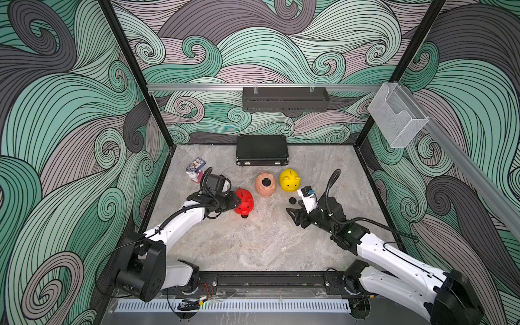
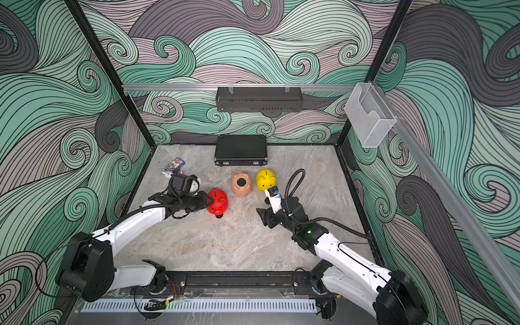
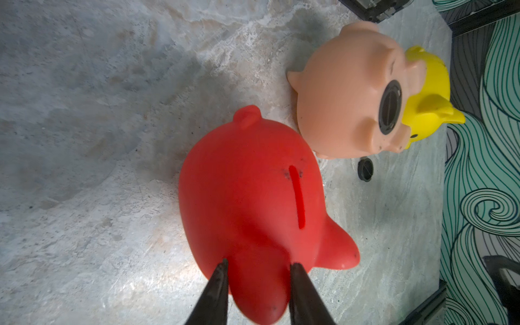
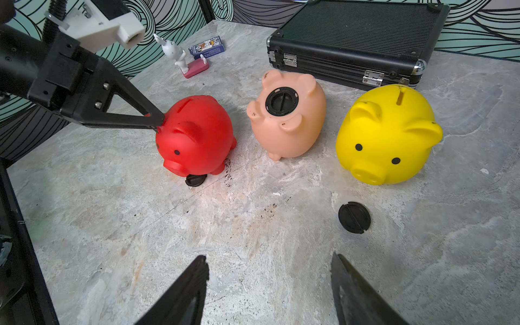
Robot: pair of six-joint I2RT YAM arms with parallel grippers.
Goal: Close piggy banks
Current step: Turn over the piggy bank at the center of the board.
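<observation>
At the far left of the counter (image 1: 253, 247), in both top views, a small card box (image 1: 195, 164) lies near the wall. The white figurine (image 4: 176, 55) on a pink base beside it is half hidden there by the left arm, and only the right wrist view shows it whole.

The left end effector (image 3: 259, 267) is clenched on the red piggy bank (image 1: 244, 204), which stands upright on the counter with its coin slot up. The left wrist view shows the two fingers (image 3: 223, 270) pressed on either side of a bulge at the pig's head. The right wrist view adds a black plug (image 4: 195, 180) lying partly under the pig's snout.

To the right, the peach-pink piggy bank (image 1: 265, 184) lies belly up. The right wrist view shows a fitted plug (image 4: 281, 101) filling its belly hole.

Next to it the yellow piggy bank (image 1: 289, 180) stands upright, mostly hidden behind the peach-pink one in the left wrist view. A loose plug (image 4: 354, 217) lies flat on the counter in front of it, touching neither pig.

The right end effector (image 4: 270, 264) hangs released above bare counter, jaws wide apart and holding nothing.

Behind the pigs, a closed black case (image 1: 261, 153) sits against the back wall.
</observation>
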